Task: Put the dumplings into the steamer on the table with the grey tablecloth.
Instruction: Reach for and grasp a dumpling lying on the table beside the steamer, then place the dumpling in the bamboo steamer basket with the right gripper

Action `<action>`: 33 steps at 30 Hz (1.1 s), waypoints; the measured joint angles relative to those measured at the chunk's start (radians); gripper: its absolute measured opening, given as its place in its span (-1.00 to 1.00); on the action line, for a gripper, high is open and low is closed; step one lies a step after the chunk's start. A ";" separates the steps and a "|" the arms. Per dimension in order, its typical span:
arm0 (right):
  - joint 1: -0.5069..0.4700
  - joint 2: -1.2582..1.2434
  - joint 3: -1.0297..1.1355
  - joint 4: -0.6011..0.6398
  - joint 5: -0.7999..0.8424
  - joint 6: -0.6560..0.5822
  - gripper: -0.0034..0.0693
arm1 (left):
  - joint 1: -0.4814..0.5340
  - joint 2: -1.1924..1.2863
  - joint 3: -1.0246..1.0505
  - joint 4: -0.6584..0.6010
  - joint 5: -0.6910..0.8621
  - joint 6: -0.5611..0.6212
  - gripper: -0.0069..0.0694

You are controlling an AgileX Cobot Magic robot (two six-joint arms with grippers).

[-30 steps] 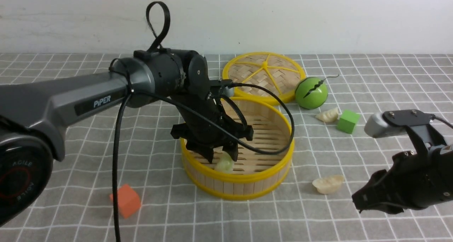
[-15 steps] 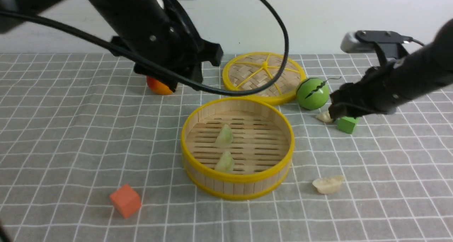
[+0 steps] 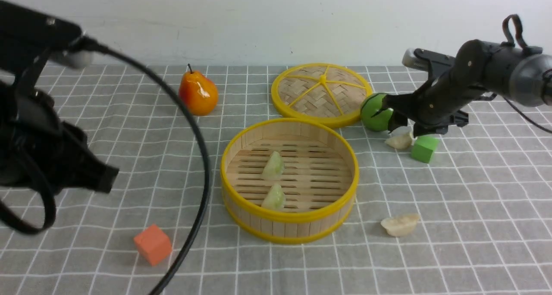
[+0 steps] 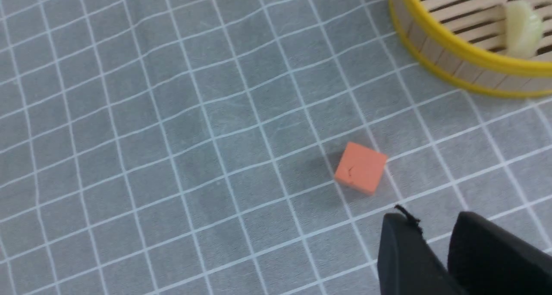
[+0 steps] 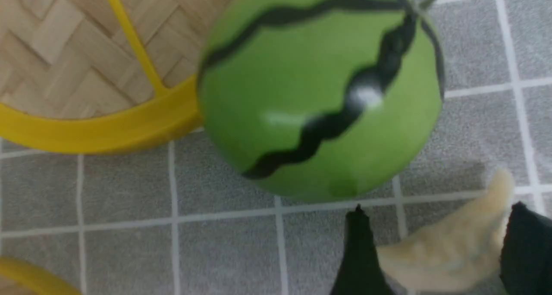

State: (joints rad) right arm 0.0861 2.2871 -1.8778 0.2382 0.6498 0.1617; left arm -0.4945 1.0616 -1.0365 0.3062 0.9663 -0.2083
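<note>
The steamer [image 3: 290, 228] stands mid-table on the grey tablecloth [image 3: 474, 200]. Two pale green dumplings [image 3: 273, 165] [image 3: 274, 196] lie on its slats. One cream dumpling [image 3: 399, 140] lies between the watermelon ball and the green cube. My right gripper [image 3: 403, 130] is open and low over it, one finger on each side; the right wrist view shows this dumpling [image 5: 448, 252] between the fingers of the gripper [image 5: 438, 208]. The other cream dumpling [image 3: 400, 224] lies alone to the steamer's front right. My left gripper [image 4: 431, 221] is empty, its jaws a narrow gap apart, above the cloth near the orange cube.
The woven lid [image 3: 321, 92] lies behind the steamer, with a green watermelon ball [image 3: 376, 114] touching its right edge. A green cube [image 3: 424, 147] sits right of the far cream dumpling. A toy pear [image 3: 197, 93] stands back left. An orange cube [image 3: 152, 244] lies front left.
My left arm has pulled back from over the steamer to the left, leaving a second green dumpling inside. My right arm has swung from front right to the far cream dumpling and is coming down over it.
</note>
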 joint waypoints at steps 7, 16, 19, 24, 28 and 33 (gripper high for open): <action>0.001 0.049 -0.028 0.009 -0.027 0.008 0.09 | 0.000 -0.023 0.120 0.037 -0.065 0.000 -0.41; -0.003 0.057 -0.060 0.001 0.046 -0.038 -0.46 | 0.000 -0.030 0.122 0.086 -0.085 -0.081 -0.41; -0.003 0.057 -0.108 0.010 0.152 -0.099 -0.46 | 0.000 -0.046 0.123 0.146 -0.075 -0.196 -0.41; 0.028 0.004 -0.209 0.045 0.292 -0.194 -0.46 | 0.000 -0.106 0.166 0.345 -0.035 -0.466 -0.41; 0.098 -0.067 -0.254 0.133 0.324 -0.269 -0.47 | 0.000 -0.189 0.243 0.441 -0.048 -0.619 -0.51; 0.213 -0.059 -0.262 0.186 0.362 -0.407 -0.47 | 0.000 -0.319 0.394 0.474 -0.097 -0.692 -0.86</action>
State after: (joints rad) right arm 0.2994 2.2286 -2.1394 0.4243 1.0119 -0.2453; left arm -0.4945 0.7427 -0.6428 0.7800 0.8694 -0.9007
